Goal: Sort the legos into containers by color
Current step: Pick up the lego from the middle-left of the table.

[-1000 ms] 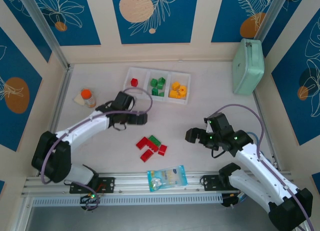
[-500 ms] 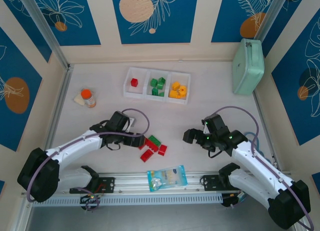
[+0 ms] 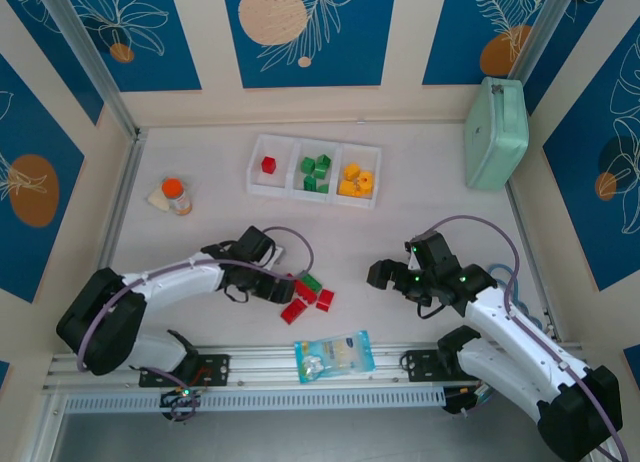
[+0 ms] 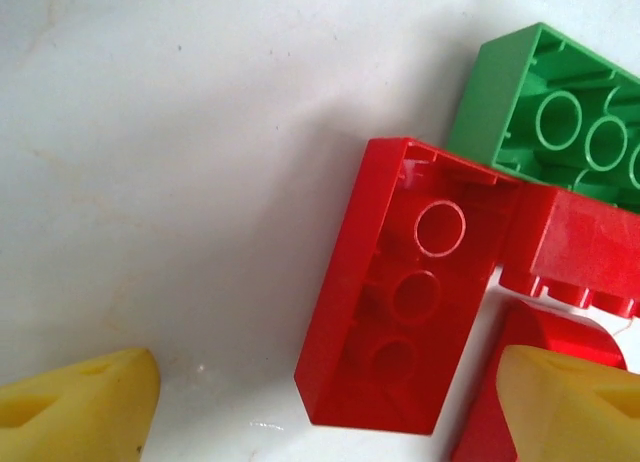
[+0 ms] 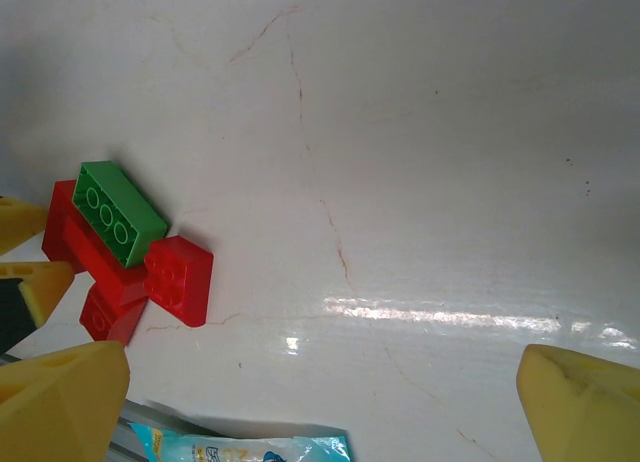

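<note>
A small pile of legos lies at the table's near middle: a green brick (image 3: 310, 281) and four red ones (image 3: 303, 293). My left gripper (image 3: 276, 287) is down at the pile's left end, open. Its yellow fingertips (image 4: 80, 407) straddle an upturned red brick (image 4: 400, 292), with clear space on the left side. The green brick (image 4: 560, 112) and another red one (image 4: 580, 252) lie beyond. My right gripper (image 3: 385, 274) hovers open to the pile's right, and in its wrist view the gripper (image 5: 320, 402) has bare table under it. The containers (image 3: 262, 182) at the back hold a red lego (image 3: 268, 164), green ones (image 3: 315, 172) and yellow ones (image 3: 355, 180).
An orange-capped bottle (image 3: 175, 195) stands at the left. A mint-green case (image 3: 497, 132) leans at the back right wall. A clear blue-printed bag (image 3: 335, 354) lies on the near rail, just below the pile, and it shows as a bag (image 5: 240, 447) in the right wrist view.
My left arm has swung from near the containers down to the pile, and its jaws have narrowed a little around the red brick. The right gripper has barely moved.
</note>
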`<state>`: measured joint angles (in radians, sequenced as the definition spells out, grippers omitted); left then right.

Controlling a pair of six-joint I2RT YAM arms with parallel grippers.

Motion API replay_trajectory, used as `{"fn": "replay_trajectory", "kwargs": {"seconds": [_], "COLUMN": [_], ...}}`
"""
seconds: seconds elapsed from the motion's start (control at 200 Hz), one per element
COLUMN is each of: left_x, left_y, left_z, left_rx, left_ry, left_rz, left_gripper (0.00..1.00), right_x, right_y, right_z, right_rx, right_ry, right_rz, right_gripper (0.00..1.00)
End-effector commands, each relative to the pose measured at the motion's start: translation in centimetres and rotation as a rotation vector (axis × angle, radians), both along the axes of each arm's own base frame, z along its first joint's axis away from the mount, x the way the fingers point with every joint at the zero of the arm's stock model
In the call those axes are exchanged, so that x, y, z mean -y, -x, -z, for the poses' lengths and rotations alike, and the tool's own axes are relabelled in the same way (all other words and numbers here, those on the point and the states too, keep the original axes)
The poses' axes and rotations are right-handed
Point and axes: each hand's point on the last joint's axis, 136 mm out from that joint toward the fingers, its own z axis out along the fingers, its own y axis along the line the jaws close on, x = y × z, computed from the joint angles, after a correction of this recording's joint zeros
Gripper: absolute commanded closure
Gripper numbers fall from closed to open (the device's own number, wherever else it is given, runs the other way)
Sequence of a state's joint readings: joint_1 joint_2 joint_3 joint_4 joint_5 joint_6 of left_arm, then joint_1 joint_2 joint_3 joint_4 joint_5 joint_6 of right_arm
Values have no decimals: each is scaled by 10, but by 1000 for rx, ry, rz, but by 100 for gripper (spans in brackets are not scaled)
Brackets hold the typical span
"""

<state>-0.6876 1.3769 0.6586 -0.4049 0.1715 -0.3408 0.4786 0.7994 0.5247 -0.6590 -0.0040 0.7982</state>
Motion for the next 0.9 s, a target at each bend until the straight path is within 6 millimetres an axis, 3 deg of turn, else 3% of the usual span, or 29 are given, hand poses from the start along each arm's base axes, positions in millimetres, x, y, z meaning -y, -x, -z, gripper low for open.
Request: {"fn": "replay_trajectory", "kwargs": {"seconds": [0.0, 0.325, 0.565, 0.675, 0.895], "left_x": [7, 13, -3, -12, -10], "left_y": [-13, -24, -21, -18, -13], "left_z": [-5, 21, 30, 30, 26], "left_rx": [39, -40, -55, -57, -67], "left_ry": [-20, -175, -251, -273, -220], "left_rz": [5, 38, -7, -54, -125], "left_gripper": [19, 36, 42, 55, 77], "right_x": [2, 1, 1, 0, -2], "right_y": [4, 5, 3, 2, 0], "right_z": [-1, -10, -5, -5, -9], "right_rx": [-8, 7, 7, 8, 13], "right_ry": [2, -20, -21, -19, -30], "right_rz": [9, 15, 19, 14, 16], "right_gripper": [0, 0, 0, 0, 0]}}
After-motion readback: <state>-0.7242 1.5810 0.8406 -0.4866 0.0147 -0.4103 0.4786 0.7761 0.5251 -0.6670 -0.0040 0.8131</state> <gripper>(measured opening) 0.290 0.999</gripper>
